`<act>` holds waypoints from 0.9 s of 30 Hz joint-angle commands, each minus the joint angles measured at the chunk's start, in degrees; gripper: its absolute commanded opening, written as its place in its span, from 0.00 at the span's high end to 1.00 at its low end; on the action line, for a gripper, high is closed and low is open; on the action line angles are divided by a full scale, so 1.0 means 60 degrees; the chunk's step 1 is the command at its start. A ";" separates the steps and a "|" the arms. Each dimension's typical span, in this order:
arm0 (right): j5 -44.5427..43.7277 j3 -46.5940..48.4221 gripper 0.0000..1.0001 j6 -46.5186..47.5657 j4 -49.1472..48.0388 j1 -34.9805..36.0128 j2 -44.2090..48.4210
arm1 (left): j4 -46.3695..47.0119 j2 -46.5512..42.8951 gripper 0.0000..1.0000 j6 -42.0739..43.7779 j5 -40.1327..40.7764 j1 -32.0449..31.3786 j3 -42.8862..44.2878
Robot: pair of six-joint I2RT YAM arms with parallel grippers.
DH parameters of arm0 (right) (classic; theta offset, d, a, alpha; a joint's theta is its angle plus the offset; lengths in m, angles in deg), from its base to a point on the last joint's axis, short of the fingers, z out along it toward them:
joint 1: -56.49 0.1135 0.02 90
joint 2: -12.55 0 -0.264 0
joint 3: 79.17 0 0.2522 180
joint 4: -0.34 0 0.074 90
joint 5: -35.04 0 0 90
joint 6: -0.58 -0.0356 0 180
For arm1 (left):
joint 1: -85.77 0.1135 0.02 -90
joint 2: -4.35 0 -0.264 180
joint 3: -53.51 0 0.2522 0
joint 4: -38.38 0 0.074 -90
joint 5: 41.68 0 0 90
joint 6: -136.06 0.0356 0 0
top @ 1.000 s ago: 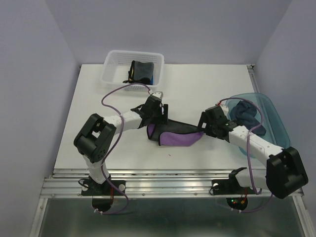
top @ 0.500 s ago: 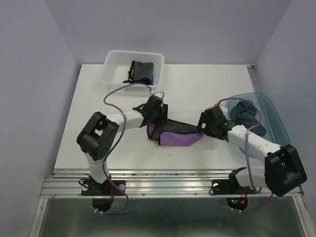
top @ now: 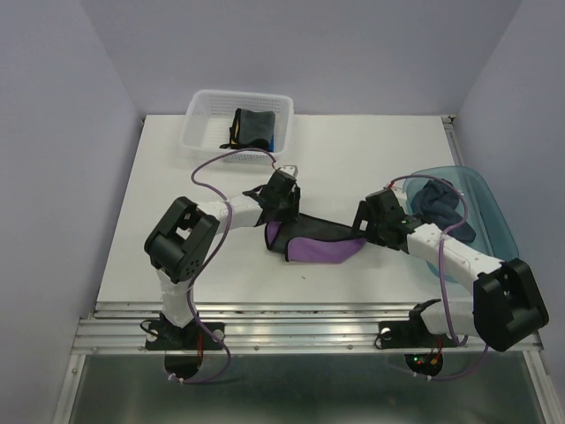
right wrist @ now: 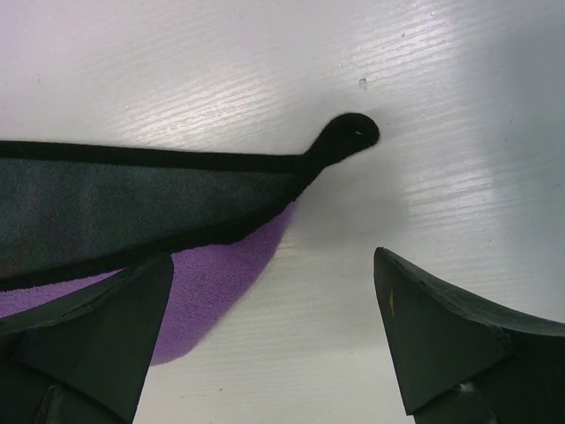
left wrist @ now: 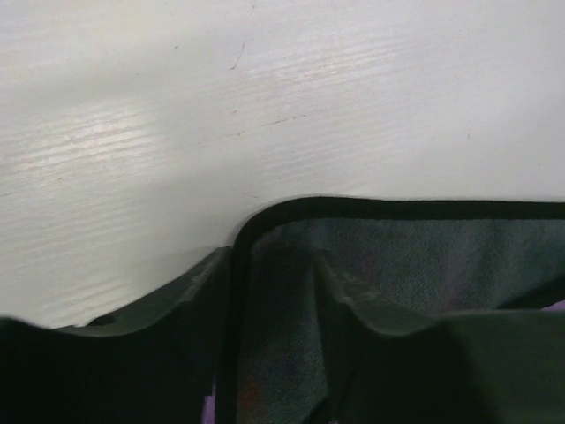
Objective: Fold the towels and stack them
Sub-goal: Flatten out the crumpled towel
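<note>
On white table (top: 353, 150), purple towel (top: 322, 250), black-edged

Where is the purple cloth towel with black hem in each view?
Top external: the purple cloth towel with black hem lies at the centre of the white table.
Left wrist: lower half, rounded corner at middle.
Right wrist: left side, tip reaching upper centre.
Shared landmark: the white table under it.
</note>
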 commanded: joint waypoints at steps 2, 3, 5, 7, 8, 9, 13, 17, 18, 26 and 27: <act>-0.0089 -0.0146 0.00 -0.0072 -0.0463 -0.0042 0.0044 | -0.0077 -0.0040 0.64 0.0105 0.0011 -0.0135 0.0329; -0.0075 -0.0131 0.00 -0.0072 -0.0492 -0.0042 0.0015 | -0.0091 -0.0040 0.88 0.0091 0.0025 -0.0150 0.0328; -0.0046 -0.0087 0.00 -0.0086 -0.0522 -0.0042 -0.0073 | -0.0135 -0.0113 1.00 0.0003 0.0084 -0.0150 0.0328; -0.0075 -0.0014 0.00 -0.0116 -0.0536 -0.0042 -0.0219 | -0.0150 -0.0303 1.00 -0.0012 0.0273 -0.0179 0.0285; -0.0104 0.0001 0.00 -0.0130 -0.0580 -0.0042 -0.0263 | -0.0179 -0.0391 1.00 -0.0027 0.0405 -0.0179 0.0227; -0.0119 0.0015 0.01 -0.0131 -0.0595 -0.0042 -0.0307 | -0.0179 -0.0566 1.00 -0.0027 0.0464 -0.0194 0.0182; -0.0163 -0.0014 0.02 -0.0233 -0.0566 -0.0042 -0.0513 | -0.0107 -0.1165 1.00 -0.0129 0.0786 -0.0208 -0.0110; -0.0294 -0.0116 0.03 -0.0350 -0.0653 -0.0042 -0.0527 | 0.0200 -0.2001 1.00 -0.0305 0.1050 -0.0267 -0.0593; -0.0309 -0.0131 0.04 -0.0379 -0.0697 -0.0042 -0.0542 | 0.0288 -0.2177 1.00 -0.0334 0.1080 -0.0267 -0.0710; 0.0056 0.0073 0.07 -0.0321 -0.1722 -0.0042 -0.0893 | 0.0860 -0.3628 1.00 -0.0451 0.1109 -0.0326 -0.1868; 0.0071 0.0132 0.08 -0.0248 -0.1825 -0.0042 -0.0952 | 0.0890 -0.3701 1.00 -0.0452 0.1124 -0.0326 -0.1927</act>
